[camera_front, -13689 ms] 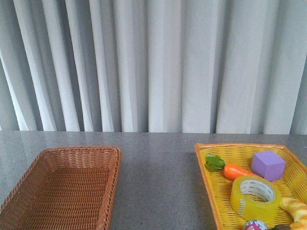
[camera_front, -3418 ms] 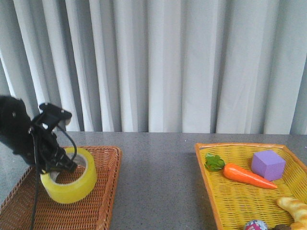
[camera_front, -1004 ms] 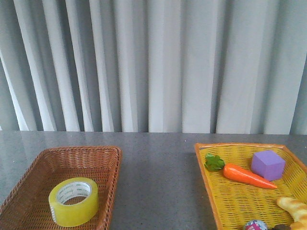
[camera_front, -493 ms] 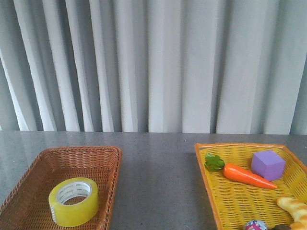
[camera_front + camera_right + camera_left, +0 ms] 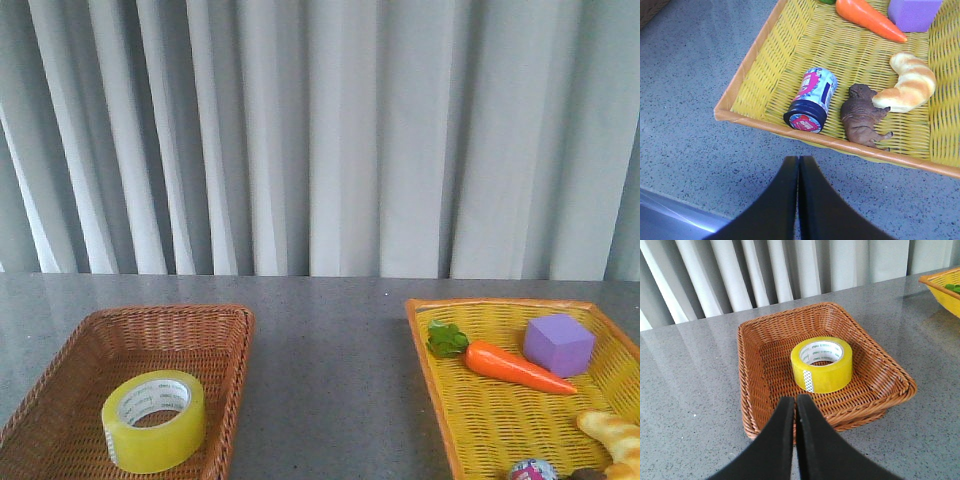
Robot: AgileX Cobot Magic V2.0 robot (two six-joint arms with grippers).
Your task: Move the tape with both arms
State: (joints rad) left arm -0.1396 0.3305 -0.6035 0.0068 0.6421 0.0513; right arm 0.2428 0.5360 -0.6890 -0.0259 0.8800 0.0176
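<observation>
The yellow tape roll point(image 5: 153, 421) lies flat in the brown wicker basket point(image 5: 218, 322) at the front left; it also shows in the left wrist view point(image 5: 822, 364) inside that basket point(image 5: 880, 372). My left gripper point(image 5: 795, 399) is shut and empty, held above the basket's near rim, well short of the tape. My right gripper point(image 5: 798, 159) is shut and empty, over the grey table just outside the yellow tray's point(image 5: 755, 52) rim. Neither arm shows in the front view.
The yellow tray point(image 5: 425, 345) at the right holds a carrot point(image 5: 515, 367), a purple cube point(image 5: 558, 344), a bread piece point(image 5: 612, 432), a small can point(image 5: 811, 100) and a brown animal figure point(image 5: 862, 121). Grey curtains hang behind the table.
Over the last second both grippers have closed. Earlier the tape lay in the yellow tray, then my left arm held it over the brown basket; now it rests there and the arm is withdrawn.
</observation>
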